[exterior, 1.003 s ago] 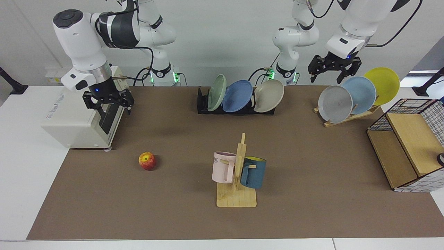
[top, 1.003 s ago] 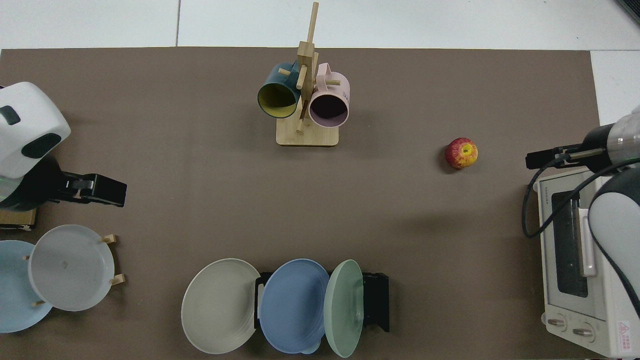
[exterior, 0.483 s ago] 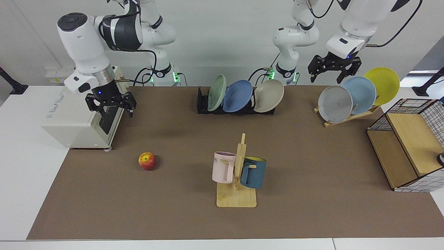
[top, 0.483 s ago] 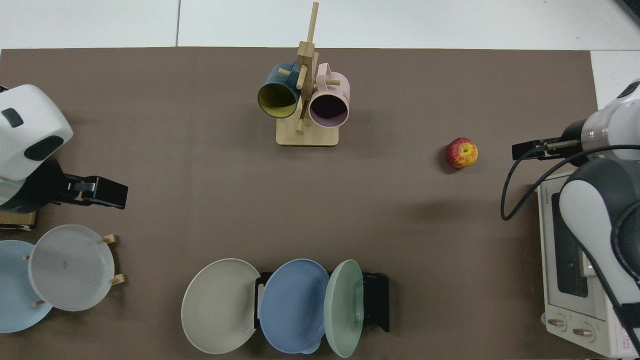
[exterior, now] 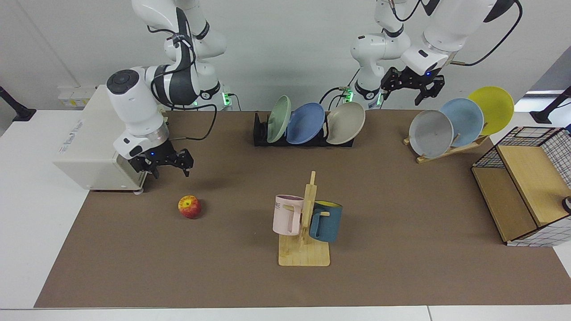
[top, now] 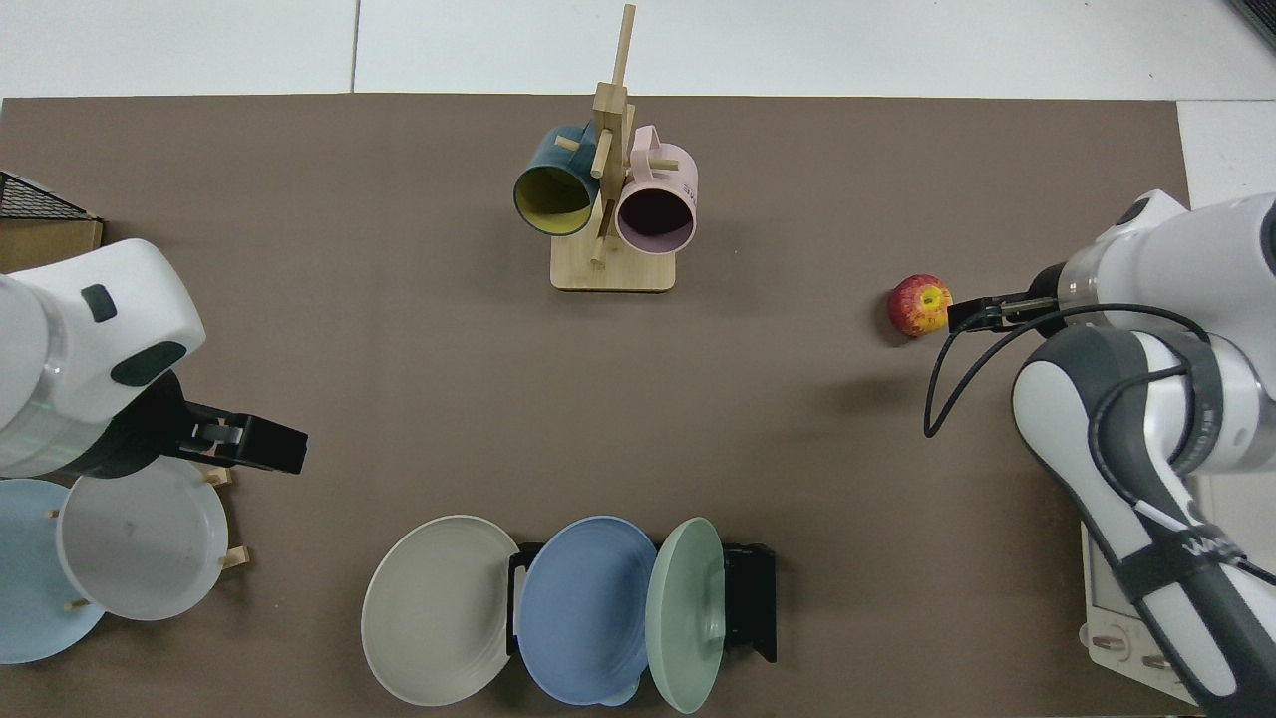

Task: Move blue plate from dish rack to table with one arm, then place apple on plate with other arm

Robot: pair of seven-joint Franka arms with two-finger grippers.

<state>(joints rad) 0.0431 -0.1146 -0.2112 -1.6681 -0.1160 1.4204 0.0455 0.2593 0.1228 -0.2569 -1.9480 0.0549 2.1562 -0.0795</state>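
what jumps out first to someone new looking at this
Three plates stand in the black dish rack at the mat's far edge, the blue plate in the middle. The right gripper hangs open near the red apple; the left gripper, also open, hovers above the wooden plate rack.

- The blue plate [top: 583,608] stands on edge in the dish rack [top: 750,602], between a beige plate [top: 437,610] and a green plate [top: 685,614]
- The apple [top: 920,305] lies on the brown mat [top: 399,349]; the right gripper [top: 972,315] hangs just beside it
- The left gripper [top: 261,445] hovers well above a grey plate; its fingers are open
- Two mugs hang on a wooden stand [top: 612,204]
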